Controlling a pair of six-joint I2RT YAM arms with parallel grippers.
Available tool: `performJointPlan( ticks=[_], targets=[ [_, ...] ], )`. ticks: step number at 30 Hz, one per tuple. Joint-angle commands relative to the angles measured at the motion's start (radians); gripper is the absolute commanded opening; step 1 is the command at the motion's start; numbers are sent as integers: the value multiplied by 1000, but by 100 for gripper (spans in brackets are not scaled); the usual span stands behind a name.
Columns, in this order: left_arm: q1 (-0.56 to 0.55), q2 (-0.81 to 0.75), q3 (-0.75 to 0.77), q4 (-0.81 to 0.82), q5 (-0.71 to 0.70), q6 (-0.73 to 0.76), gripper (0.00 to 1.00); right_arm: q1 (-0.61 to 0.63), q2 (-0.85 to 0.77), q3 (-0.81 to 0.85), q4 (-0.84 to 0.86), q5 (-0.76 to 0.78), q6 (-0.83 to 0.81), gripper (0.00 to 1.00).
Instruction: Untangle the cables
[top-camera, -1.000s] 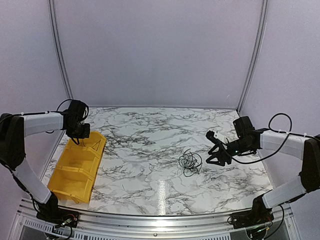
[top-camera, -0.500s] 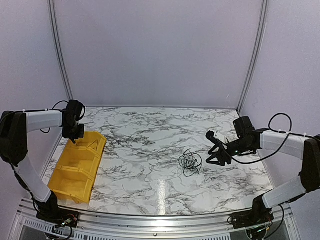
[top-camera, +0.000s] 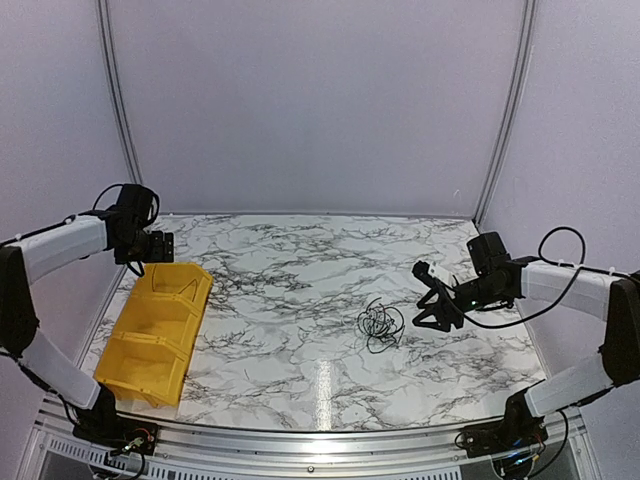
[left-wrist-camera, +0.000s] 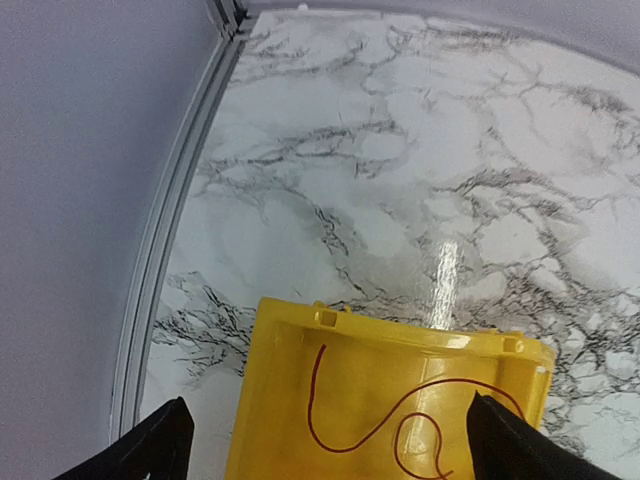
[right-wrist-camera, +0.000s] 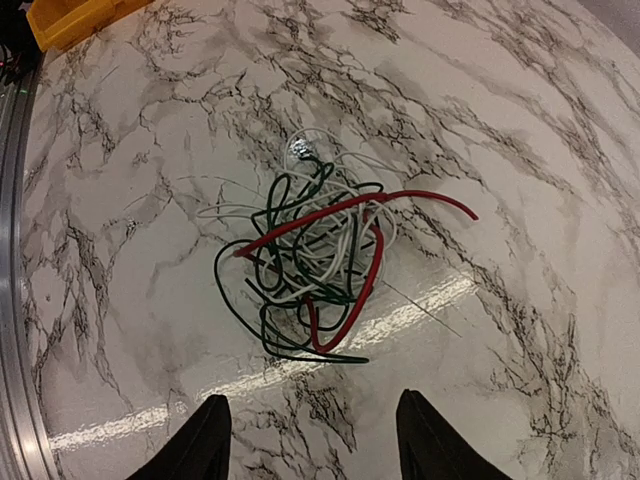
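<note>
The cables (right-wrist-camera: 310, 255) lie in one tangle of red, dark green and white wires on the marble table; from above they look like a small dark knot (top-camera: 380, 324). My right gripper (right-wrist-camera: 315, 440) hovers just to their right (top-camera: 432, 297), open, with nothing between its fingers. A single loose red wire (left-wrist-camera: 316, 400) lies curled inside the yellow bin (left-wrist-camera: 400, 336). My left gripper (left-wrist-camera: 330, 450) stands wide open above the bin's far end (top-camera: 150, 246), holding nothing.
The yellow bin (top-camera: 150, 340) lies at the table's left side, near the metal frame rail (left-wrist-camera: 165, 250). White walls close the back and sides. The bin's corner (right-wrist-camera: 70, 20) shows at the far edge of the right wrist view.
My left gripper has opened and risen back and leftwards from the bin's far end; a red wire now lies loose in the bin. The right arm and the tangle have not moved.
</note>
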Motion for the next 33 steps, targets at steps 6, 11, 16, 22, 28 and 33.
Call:
performJointPlan(
  ticks=[6,11,16,22,28,33],
  targets=[
    [-55,-290,-11,2,6,13,99,-2,-44,27,24,-5,13,57],
    [-150,-351,-28,104,79,45,99,-22,8,49,41,56,56,56],
    [-402,-393,35,157,-217,86,99,-24,11,95,-40,10,42,56],
    [-432,-419,-206,400,-271,-73,99,-20,12,79,30,32,71,53],
    [-513,-410,-254,567,49,-185,92,-20,82,143,-10,-39,54,51],
    [-666,-292,-185,501,154,-192,74,-5,176,180,-14,-71,96,48]
  ],
)
